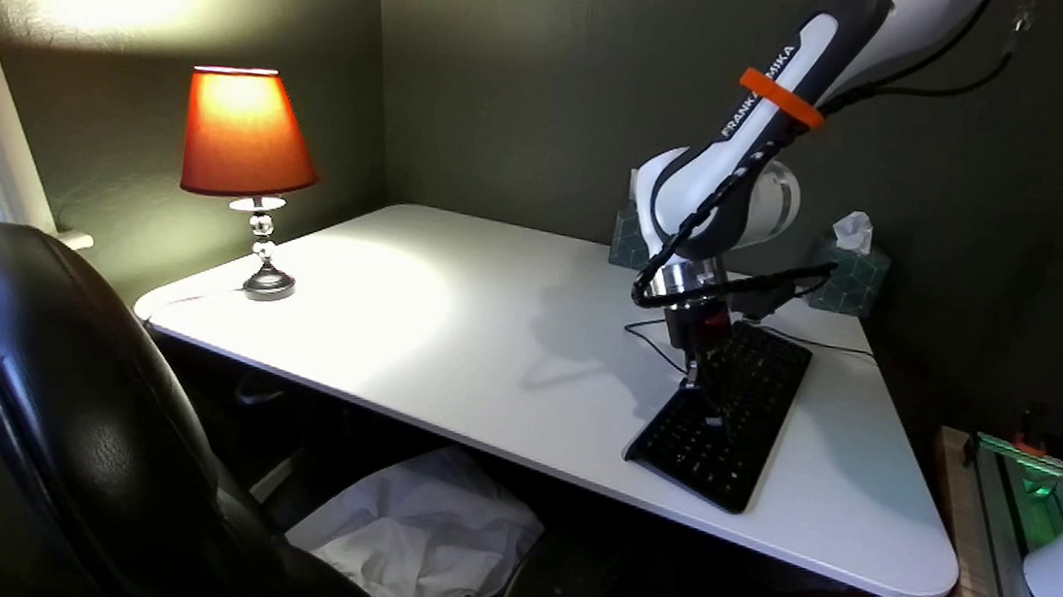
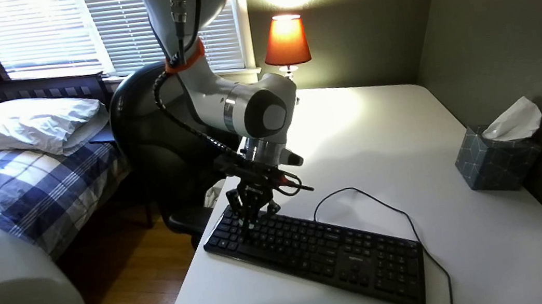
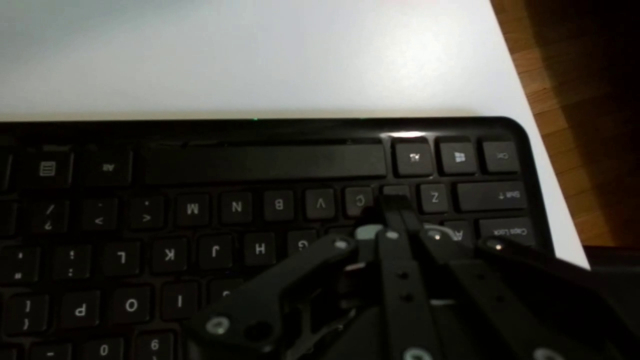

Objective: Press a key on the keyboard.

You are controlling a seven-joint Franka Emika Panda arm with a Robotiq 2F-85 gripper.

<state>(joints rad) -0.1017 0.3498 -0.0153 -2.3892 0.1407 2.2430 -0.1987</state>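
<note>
Pointing down with the gripper, clenched on nothing visible, over a half-hidden key between C and Z; cannot tell whether touching. Beneath, see the keyboard lying flat on the table, with a short end just beside the edge by the chair, near a rounded corner. Probably light, stiff, springy-keyed; apt to slide if shoved sideways. No need to grasp: press straight down, mid-key, gently. To shift it, pinch an end rim, clear of the cable.
</note>
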